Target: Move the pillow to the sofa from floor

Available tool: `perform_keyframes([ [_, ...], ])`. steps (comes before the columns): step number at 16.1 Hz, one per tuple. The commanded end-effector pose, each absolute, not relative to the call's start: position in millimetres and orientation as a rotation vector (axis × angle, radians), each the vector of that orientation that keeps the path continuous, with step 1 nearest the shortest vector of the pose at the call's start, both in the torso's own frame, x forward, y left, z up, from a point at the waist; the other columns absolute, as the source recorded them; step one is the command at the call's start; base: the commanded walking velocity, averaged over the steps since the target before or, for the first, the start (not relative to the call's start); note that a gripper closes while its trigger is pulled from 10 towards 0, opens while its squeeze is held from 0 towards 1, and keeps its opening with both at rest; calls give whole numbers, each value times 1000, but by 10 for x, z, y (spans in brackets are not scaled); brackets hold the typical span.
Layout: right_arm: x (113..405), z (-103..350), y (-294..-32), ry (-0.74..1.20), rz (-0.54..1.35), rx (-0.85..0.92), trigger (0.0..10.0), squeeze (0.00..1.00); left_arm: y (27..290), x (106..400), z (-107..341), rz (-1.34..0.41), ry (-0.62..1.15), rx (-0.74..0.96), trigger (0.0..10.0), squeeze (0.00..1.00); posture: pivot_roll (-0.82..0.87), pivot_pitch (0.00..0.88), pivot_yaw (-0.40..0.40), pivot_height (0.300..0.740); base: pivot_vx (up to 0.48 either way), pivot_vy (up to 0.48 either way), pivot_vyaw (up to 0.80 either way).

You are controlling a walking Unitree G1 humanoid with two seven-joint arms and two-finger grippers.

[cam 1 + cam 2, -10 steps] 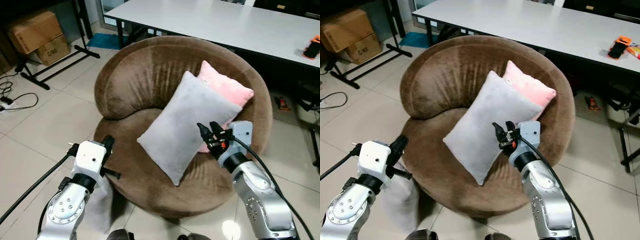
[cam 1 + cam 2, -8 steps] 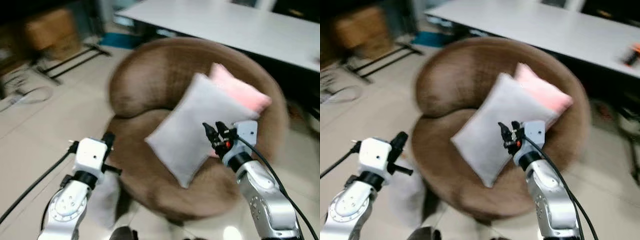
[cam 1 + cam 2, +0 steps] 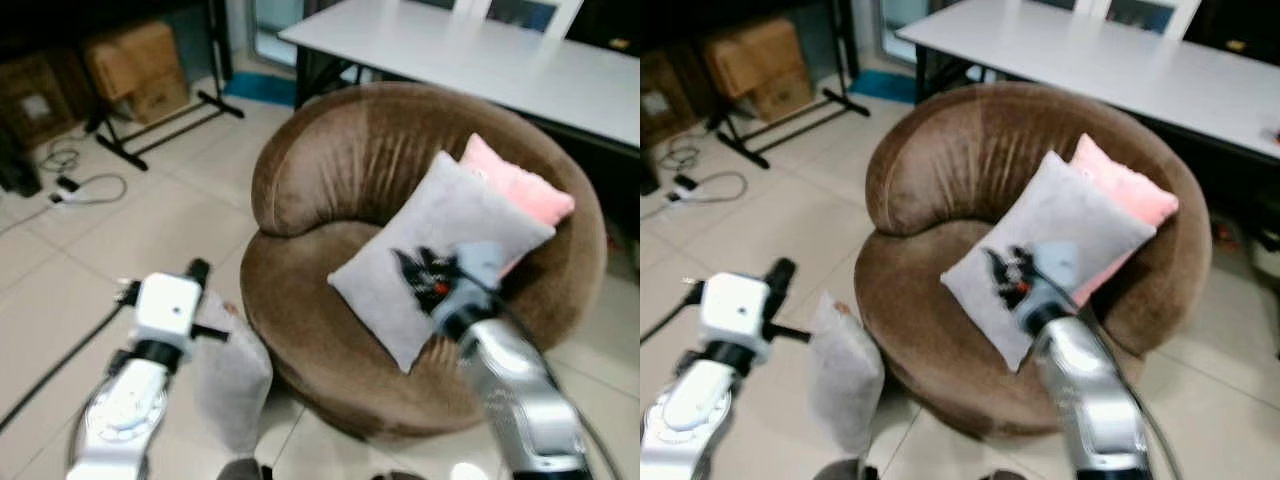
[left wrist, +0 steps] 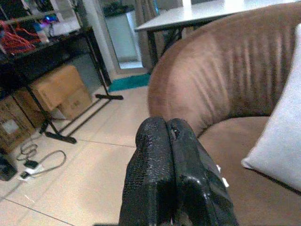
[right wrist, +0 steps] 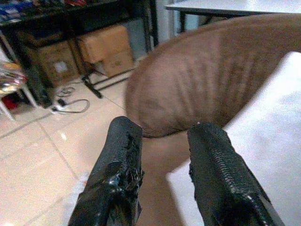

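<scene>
The brown round sofa [image 3: 330, 200] lay ahead of both end effectors. The grey floor pillow [image 3: 843, 372], soft and light, stood just beside the shut, empty left end effector [image 4: 175, 141]; a pinched upper corner looked best. The right end effector [image 5: 162, 155] hung open over the seat.

Brown sofa [image 3: 330, 180], grey pillow [image 3: 232, 375]

No text, label, brand or number can be read on anything here.

Left claw [image 4: 171, 141] pressed closed; right claw [image 5: 162, 146] raised, fingers parted.
</scene>
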State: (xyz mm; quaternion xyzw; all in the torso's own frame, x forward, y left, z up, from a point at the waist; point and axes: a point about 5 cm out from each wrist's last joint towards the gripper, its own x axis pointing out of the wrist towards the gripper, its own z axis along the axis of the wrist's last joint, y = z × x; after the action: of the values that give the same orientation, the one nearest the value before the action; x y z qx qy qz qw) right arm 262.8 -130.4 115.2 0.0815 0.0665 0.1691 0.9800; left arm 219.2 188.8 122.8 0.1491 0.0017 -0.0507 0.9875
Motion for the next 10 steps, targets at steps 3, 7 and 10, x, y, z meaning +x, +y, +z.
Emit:
perform_keyframes([
  [3, 2629, 1170, -1406, 137, 306, 158, 10000, 0, 1854, 2191, 1218, -106, 4, 296, 10000, 0, 30, 73, -35, 740, 0, 347, 0],
  [7, 2627, 1159, -1406, 143, 298, 174, 10000, 0, 1859, 2193, 1215, -104, 6, 289, 10000, 0, 31, 73, -35, 740, 0, 350, 0],
  [10, 2624, 1150, -1403, 152, 292, 194, 10000, 0, 1854, 2196, 1227, -97, -3, 274, 10000, 0, 32, 73, -36, 740, 0, 234, 0],
])
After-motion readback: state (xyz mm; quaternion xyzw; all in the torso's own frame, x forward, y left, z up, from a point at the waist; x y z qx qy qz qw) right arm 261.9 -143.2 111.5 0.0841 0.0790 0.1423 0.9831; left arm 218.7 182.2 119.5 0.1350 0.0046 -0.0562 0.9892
